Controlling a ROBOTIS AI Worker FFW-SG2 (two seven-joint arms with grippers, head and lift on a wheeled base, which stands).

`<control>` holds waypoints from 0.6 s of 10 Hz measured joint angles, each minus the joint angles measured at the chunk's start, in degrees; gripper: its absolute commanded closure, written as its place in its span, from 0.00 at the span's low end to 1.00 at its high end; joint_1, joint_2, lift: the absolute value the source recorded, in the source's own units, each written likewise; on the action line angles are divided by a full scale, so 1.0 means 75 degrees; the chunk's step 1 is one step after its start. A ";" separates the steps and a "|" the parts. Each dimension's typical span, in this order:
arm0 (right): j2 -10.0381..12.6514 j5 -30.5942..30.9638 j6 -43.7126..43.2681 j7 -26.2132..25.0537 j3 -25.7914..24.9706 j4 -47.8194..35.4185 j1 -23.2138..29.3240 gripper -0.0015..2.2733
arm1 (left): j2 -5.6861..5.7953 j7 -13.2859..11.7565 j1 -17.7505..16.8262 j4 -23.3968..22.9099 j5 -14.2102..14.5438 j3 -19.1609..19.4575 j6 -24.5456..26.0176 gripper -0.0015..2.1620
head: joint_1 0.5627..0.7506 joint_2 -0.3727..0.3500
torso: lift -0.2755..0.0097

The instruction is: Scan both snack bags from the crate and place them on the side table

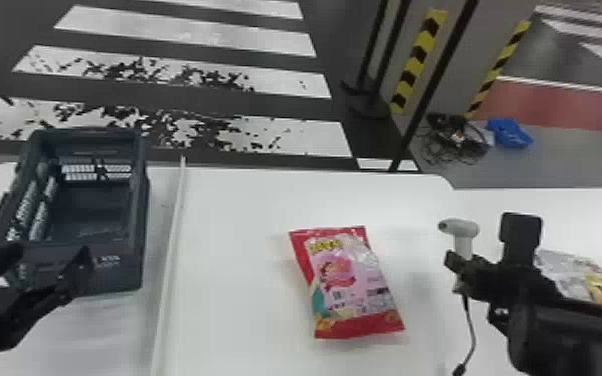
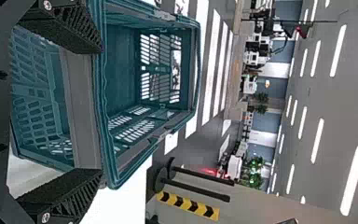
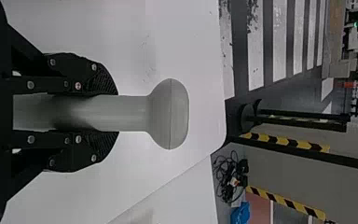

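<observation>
In my head view, the crate [image 1: 120, 272] sat on the tabletop [image 1: 240, 215] at the robot's left, with my left gripper [image 1: 50, 251] at its near side, fingers spread wide. I could not tell whether they touched it. A raised white strip [image 1: 172, 260] ran between the crate and the red snack bag [image 1: 350, 285], which lay flat, printed face up, in the middle of the tabletop. To the right of that bag, my right gripper [image 1: 460, 267] had the scanner [image 1: 465, 227] upright by its handle, and a dark cable [image 1: 471, 320] hung below. The silvery snack bag [image 1: 570, 275] lay on the side table [image 1: 540, 200] at the far right, partly hidden by my right arm. Beyond the tables I saw white floor stripes [image 1: 190, 32], loose cables and a blue item [image 1: 510, 134] on the floor.

Through the left wrist view, the 2 fingers of the left gripper [image 2: 101, 111] stood well apart, with part of the crate's slatted body visible between them.

Through the right wrist view, the 2 fingers of the right gripper [image 3: 116, 114] were closed around the scanner's grey handle, 1 on each side, and its rounded head stuck out past their tips.
</observation>
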 measured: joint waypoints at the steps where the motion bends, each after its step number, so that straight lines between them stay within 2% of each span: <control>1: -0.0115 0.0005 -0.0128 0.0007 -0.0008 0.0395 -0.0105 0.99 | 0.0011 0.0000 0.0007 -0.0011 0.0004 0.0006 -0.0006 0.04 | 0.70 0.18 | 0.63; 6: -0.0478 0.0062 -0.0599 0.0024 -0.0007 0.1620 -0.0453 0.99 | 0.0020 0.0000 0.0066 -0.0066 0.0014 -0.0003 -0.0020 0.04 | 0.70 0.14 | 0.63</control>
